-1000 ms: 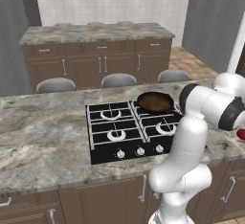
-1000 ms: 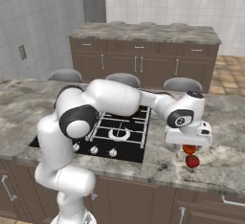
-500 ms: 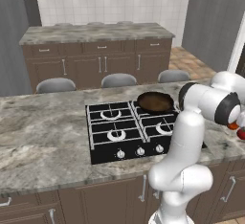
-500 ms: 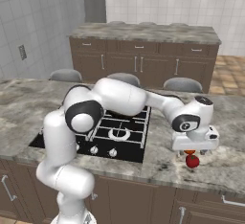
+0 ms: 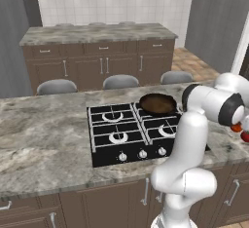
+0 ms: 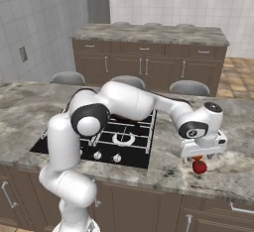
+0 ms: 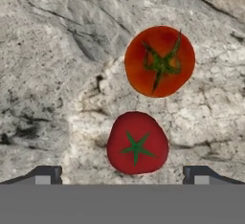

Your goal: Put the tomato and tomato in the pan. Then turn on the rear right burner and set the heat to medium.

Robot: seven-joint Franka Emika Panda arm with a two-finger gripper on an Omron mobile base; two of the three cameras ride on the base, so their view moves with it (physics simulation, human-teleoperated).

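Your end effector hangs with jaws apart above the red tomato; the orange-red tomato lies just beside it on the surface.

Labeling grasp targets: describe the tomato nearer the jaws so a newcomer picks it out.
Go to the marble counter right of the cooktop, where two tomatoes lie side by side, apart. The target is the deeper red tomato, centred between the open jaws; its neighbour, the orange-red tomato, lies farther off.
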